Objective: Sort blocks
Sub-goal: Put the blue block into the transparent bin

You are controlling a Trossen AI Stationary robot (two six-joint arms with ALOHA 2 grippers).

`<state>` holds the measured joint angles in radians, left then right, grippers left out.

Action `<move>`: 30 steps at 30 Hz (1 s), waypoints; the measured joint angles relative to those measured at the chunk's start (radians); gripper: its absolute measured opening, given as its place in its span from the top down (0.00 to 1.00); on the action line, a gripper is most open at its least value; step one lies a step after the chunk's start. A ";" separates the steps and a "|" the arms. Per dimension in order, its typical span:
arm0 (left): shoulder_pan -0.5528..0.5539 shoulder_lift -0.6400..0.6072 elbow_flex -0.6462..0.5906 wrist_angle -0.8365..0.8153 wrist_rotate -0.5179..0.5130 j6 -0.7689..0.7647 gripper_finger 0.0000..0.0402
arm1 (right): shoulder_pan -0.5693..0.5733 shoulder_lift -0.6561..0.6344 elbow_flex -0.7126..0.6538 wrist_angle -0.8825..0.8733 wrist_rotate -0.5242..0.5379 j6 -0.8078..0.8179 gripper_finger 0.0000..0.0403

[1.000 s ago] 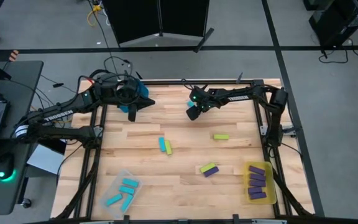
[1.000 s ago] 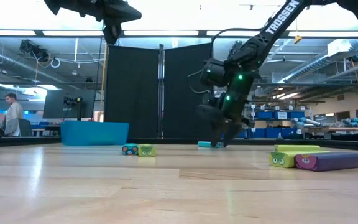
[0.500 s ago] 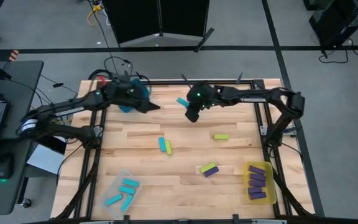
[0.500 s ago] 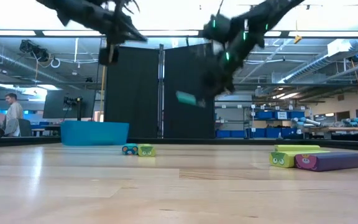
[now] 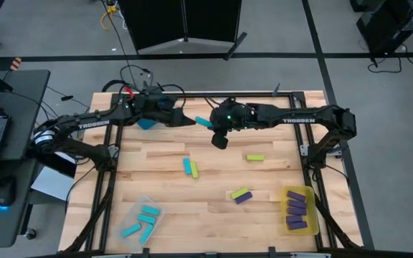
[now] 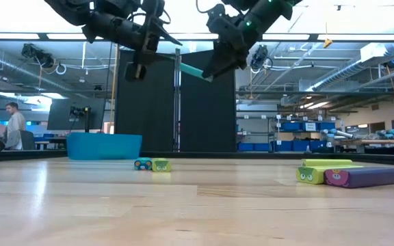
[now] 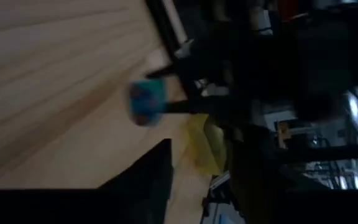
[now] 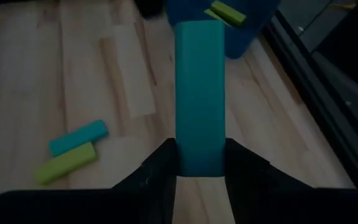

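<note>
My right gripper (image 5: 212, 127) is shut on a cyan block (image 5: 202, 122), high over the far middle of the table. The same block (image 6: 191, 70) shows in the low view, well above the wood. My left gripper (image 5: 184, 120) stands open just to the table's left of the block's free end and touches nothing. From the left wrist, the block (image 7: 146, 101) shows end-on ahead of my fingers. A cyan and lime pair (image 5: 190, 168), a lime block (image 5: 255, 158) and a lime and purple pair (image 5: 241, 194) lie flat on the table. My right gripper pinches the cyan block's near end (image 8: 199, 152) between its two fingers (image 8: 160, 163), one on each long side. The fingers lie along the block, which sticks out past their tips toward the table's left. It is lifted clear of the table.
A blue bin (image 5: 148, 120) sits at the far left, partly under my left arm, with a lime block (image 8: 226, 12) in it. A clear bin (image 5: 142, 218) with cyan blocks stands near left. A yellow bin (image 5: 297, 209) with purple blocks stands near right.
My right gripper has shut on the cyan block at the table's far side, lifted it clear and carried it up and toward the table's left. My left gripper has come down and toward the table's right, rolling as it went, and has opened beside the block.
</note>
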<state>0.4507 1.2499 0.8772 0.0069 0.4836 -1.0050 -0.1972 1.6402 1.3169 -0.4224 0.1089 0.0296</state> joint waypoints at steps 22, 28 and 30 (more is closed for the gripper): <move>-0.001 0.077 0.000 0.065 0.054 -0.077 0.48 | 0.047 0.000 0.011 0.010 0.003 -0.030 0.72; -0.001 0.079 0.000 0.064 0.056 -0.077 0.49 | 0.047 0.000 0.011 0.033 0.002 -0.031 0.72; -0.002 0.079 0.000 0.064 0.058 -0.077 0.51 | 0.047 0.000 0.011 0.043 0.002 -0.032 0.72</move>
<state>0.4488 1.3285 0.8768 0.0708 0.5415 -1.0821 -0.1497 1.6402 1.3277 -0.3790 0.1112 -0.0022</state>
